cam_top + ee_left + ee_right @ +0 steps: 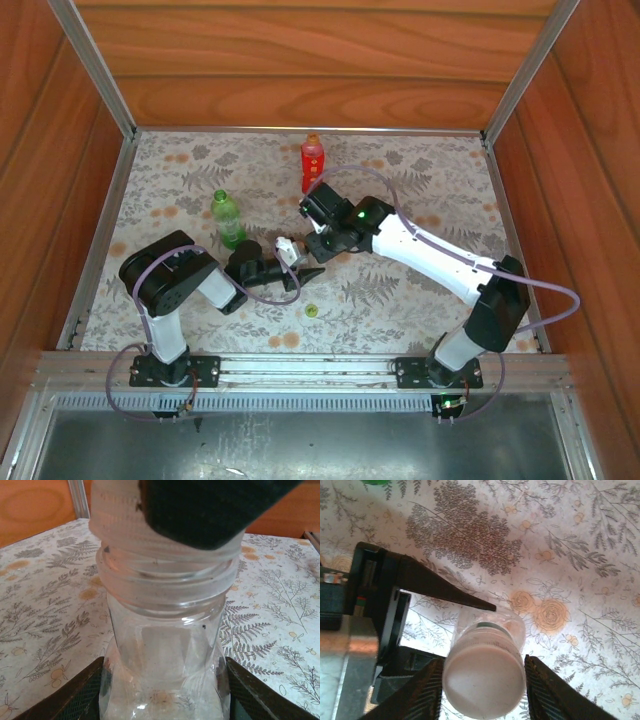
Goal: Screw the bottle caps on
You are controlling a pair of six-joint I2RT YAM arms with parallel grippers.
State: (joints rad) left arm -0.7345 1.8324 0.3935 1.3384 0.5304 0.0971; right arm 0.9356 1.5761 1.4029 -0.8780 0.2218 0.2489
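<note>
White plastic crowns the work: the white cap [484, 680] sits on the neck of the clear bottle [165, 645], near the middle of the surface, and the step in hand looks to be turning it down.

To do it well, the right claw [484, 670] should sit square over the neck, so the cap turns about the bottle's own axis and does not cross-thread. Light downward pressure and short twists with a fresh grip between them seem wise. A ring of bare neck shows under the cap's skirt in the left wrist view, so the cap is probably not fully home. The bottle must not spin, so the hold below matters as much as the twist above.

The left claw [167, 700] is clamped on the bottle's upper body, one finger at each side. The right claw comes from above, its fingers flanking the cap right at its rim; whether they press it or stand just clear cannot be told.

A yellow-green cap [312, 311] lies loose toward the near edge, and the green bottle [228, 218] stands left of the middle.
</note>
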